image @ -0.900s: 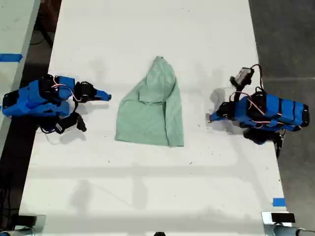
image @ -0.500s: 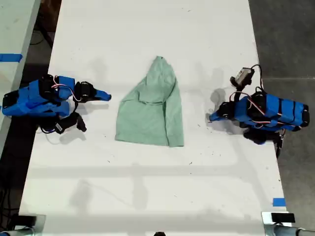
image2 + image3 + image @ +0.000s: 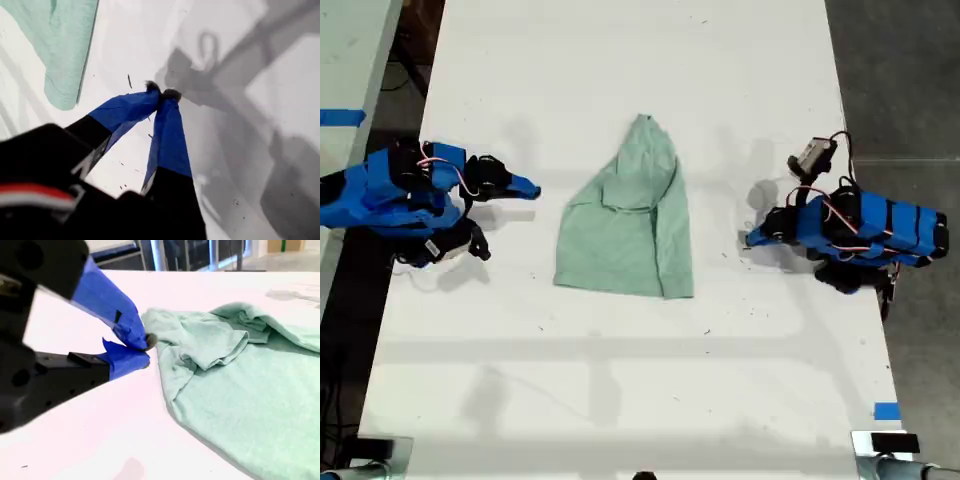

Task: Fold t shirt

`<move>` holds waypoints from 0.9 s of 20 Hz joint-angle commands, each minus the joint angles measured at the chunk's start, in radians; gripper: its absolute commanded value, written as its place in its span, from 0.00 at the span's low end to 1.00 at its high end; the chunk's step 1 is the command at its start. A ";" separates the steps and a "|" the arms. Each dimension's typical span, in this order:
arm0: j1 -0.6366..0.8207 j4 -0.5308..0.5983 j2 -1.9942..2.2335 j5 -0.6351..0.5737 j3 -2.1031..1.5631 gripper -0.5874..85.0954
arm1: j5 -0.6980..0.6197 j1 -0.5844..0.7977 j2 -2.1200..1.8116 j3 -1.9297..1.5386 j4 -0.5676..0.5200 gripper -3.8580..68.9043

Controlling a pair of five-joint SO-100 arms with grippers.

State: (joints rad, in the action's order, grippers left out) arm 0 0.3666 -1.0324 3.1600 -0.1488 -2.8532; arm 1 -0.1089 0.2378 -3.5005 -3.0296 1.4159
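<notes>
Soft, wrinkled matt cloth t shirt (image 3: 630,220) — on a smooth white table (image 3: 620,380), faintly speckled.

We see the t shirt (image 3: 631,221) lying on the white table, about midway between the exterior view's left and right. It is pale mint green, soft and wrinkled. It is partly folded: it is narrow at the far end and wide with a straight hem at the near end. A sleeve lies folded over the body.
</notes>
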 commanded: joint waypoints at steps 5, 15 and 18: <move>-0.138 0.072 -0.811 -0.060 0.483 0.14 | 0.009 -0.009 -0.009 -0.021 0.003 0.08; -0.110 0.169 -1.394 -0.107 0.650 0.13 | 0.005 -0.009 -0.009 -0.021 0.003 0.08; -0.107 0.046 -1.638 -0.166 0.868 0.01 | 0.005 -0.011 -0.009 -0.021 0.003 0.08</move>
State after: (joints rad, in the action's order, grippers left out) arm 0 0.2424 -0.9143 1.6506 -0.2838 -2.1215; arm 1 -0.1089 0.2378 -3.5005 -3.0296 1.4159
